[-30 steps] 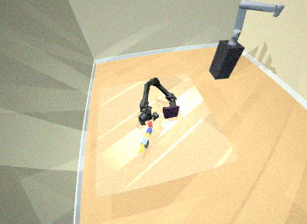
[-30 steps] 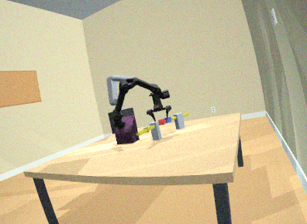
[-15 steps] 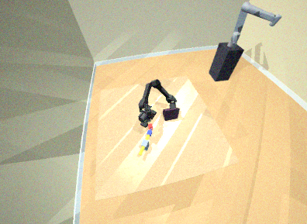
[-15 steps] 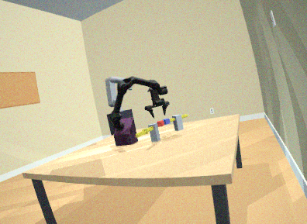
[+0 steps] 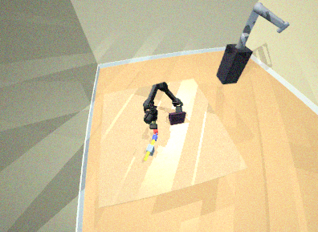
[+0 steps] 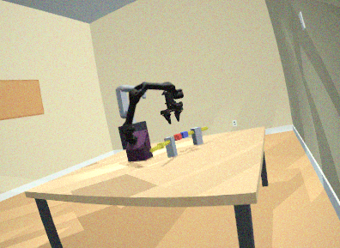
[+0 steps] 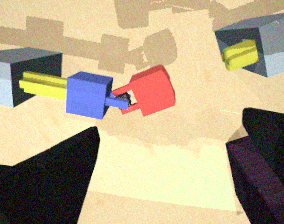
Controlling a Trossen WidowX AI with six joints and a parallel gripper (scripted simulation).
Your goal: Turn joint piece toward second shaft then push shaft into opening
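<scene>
The first yellow shaft point(image 7: 44, 85) runs from its grey block point(image 7: 3, 82) point(image 6: 197, 136) point(image 5: 150, 148) to a blue hinge part point(image 7: 89, 95) point(image 6: 185, 134) point(image 5: 155, 137). The red square joint piece point(image 7: 153, 91) point(image 6: 178, 136) point(image 5: 156, 132) hangs on the blue part's hinge; its far end faces roughly toward the second shaft, with any small misalignment hard to tell. Its opening is hidden. The second yellow shaft point(image 7: 241, 55) point(image 6: 160, 146) sits in the other grey block point(image 7: 275, 44) point(image 6: 171, 147), its tip apart from the red piece. My gripper point(image 7: 169, 124) point(image 6: 173, 121) is open and empty above the pieces, touching nothing.
The arm's dark base point(image 5: 177, 118) point(image 6: 138, 142) stands on the wooden table point(image 6: 206, 177) beside the blocks. A grey arm on a black pedestal point(image 5: 234, 64) stands beyond the table. Shadows of the parts fall on the table top.
</scene>
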